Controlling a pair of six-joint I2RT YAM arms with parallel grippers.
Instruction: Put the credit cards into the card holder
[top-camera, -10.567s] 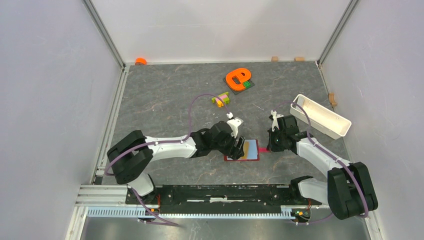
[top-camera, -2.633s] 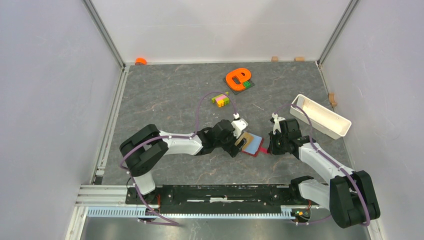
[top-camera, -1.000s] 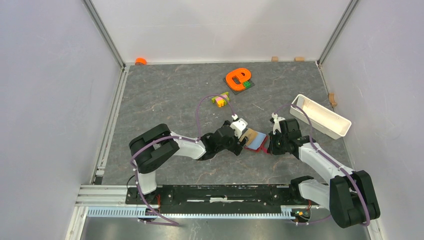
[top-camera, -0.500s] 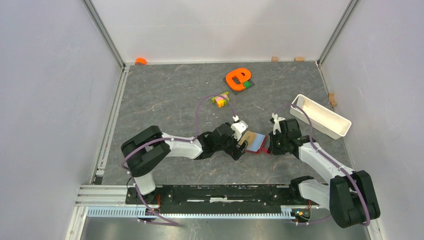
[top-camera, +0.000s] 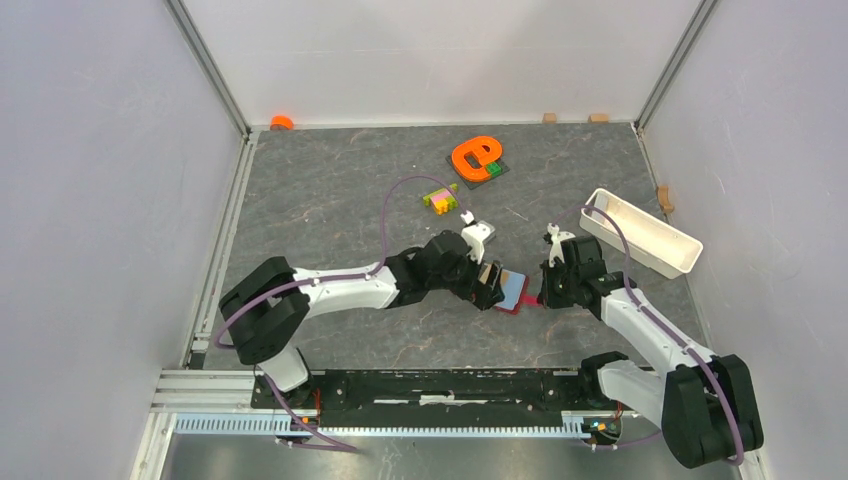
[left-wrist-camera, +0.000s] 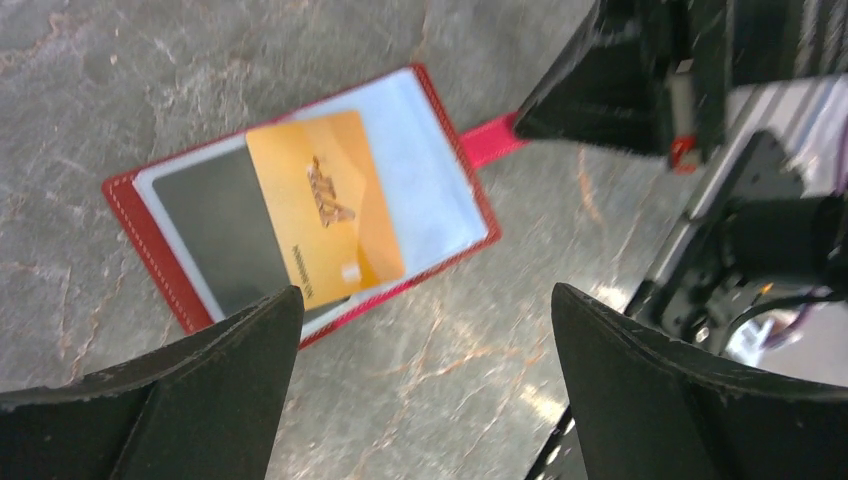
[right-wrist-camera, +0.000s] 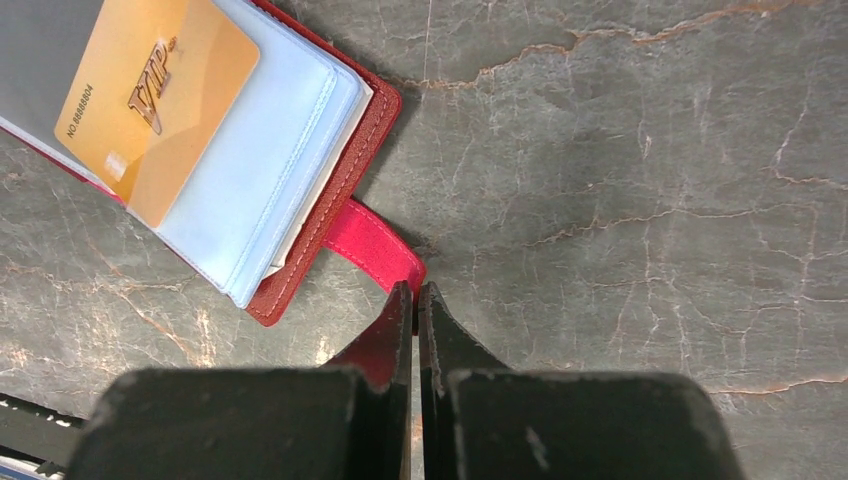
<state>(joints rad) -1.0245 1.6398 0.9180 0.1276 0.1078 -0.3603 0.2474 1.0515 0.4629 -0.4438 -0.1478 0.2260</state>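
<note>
The dark-red card holder (left-wrist-camera: 150, 270) lies open on the table, its light-blue inside (left-wrist-camera: 430, 180) facing up. It also shows in the top view (top-camera: 512, 293). An orange-tan credit card (left-wrist-camera: 325, 205) lies flat across its middle, next to a grey panel (left-wrist-camera: 210, 235). My left gripper (left-wrist-camera: 425, 300) is open and empty, just above the holder's near edge. My right gripper (right-wrist-camera: 415, 295) is shut on the holder's red snap tab (right-wrist-camera: 375, 245). The card (right-wrist-camera: 150, 100) and the blue sleeves (right-wrist-camera: 270, 150) show in the right wrist view. In the top view my left gripper (top-camera: 488, 280) hides the card.
A white oblong tray (top-camera: 640, 232) stands at the right. An orange letter-shaped piece (top-camera: 476, 156) and multicoloured toy bricks (top-camera: 441, 198) lie farther back. A small orange object (top-camera: 282, 122) sits in the back left corner.
My left gripper opened wider, rose a little and now stands open above the holder. The right gripper has stayed shut on the tab.
</note>
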